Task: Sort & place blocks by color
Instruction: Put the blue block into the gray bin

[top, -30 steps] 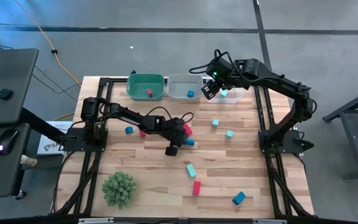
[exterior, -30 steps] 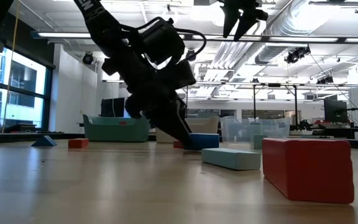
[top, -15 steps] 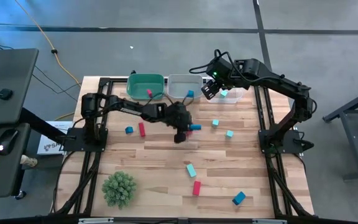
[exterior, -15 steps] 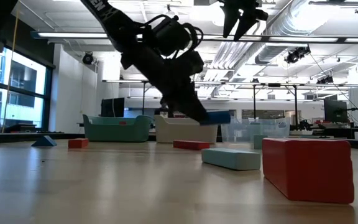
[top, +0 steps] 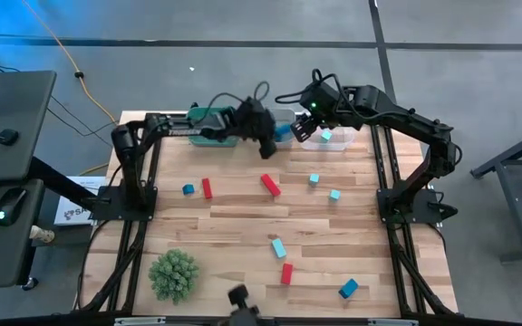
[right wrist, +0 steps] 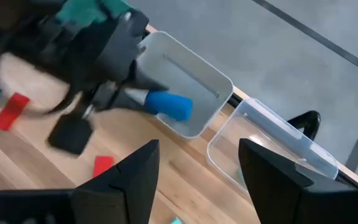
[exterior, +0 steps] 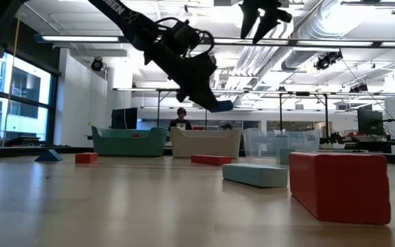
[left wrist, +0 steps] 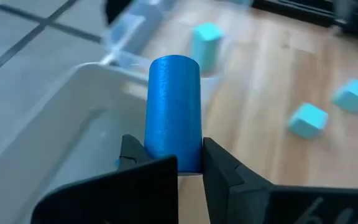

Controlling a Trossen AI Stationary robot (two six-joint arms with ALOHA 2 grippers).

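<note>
**Now over the bin: blue block lifted from mid-table to the grey bin**

Since a second ago the left gripper [top: 268, 143] has risen from the middle of the table, beside a red bar [top: 269, 185], and swung to the far edge. It is clamped on a rounded blue block [left wrist: 173, 106], which hangs just above the grey middle bin [top: 259, 116]. Judging by this, the carry is nearly over and only the drop remains.

The right gripper [top: 303, 129] hovers with its fingers spread and empty by the clear bin [top: 338, 143], as it did before.

On the table I count eight blocks:
- three red bars
- three teal blocks: two cubes and one bar
- two blue blocks

There are three bins: green [top: 208, 116], grey and clear. One teal block [top: 326, 136] shows in the clear bin. The arm hides most of the other two bins' contents.
</note>
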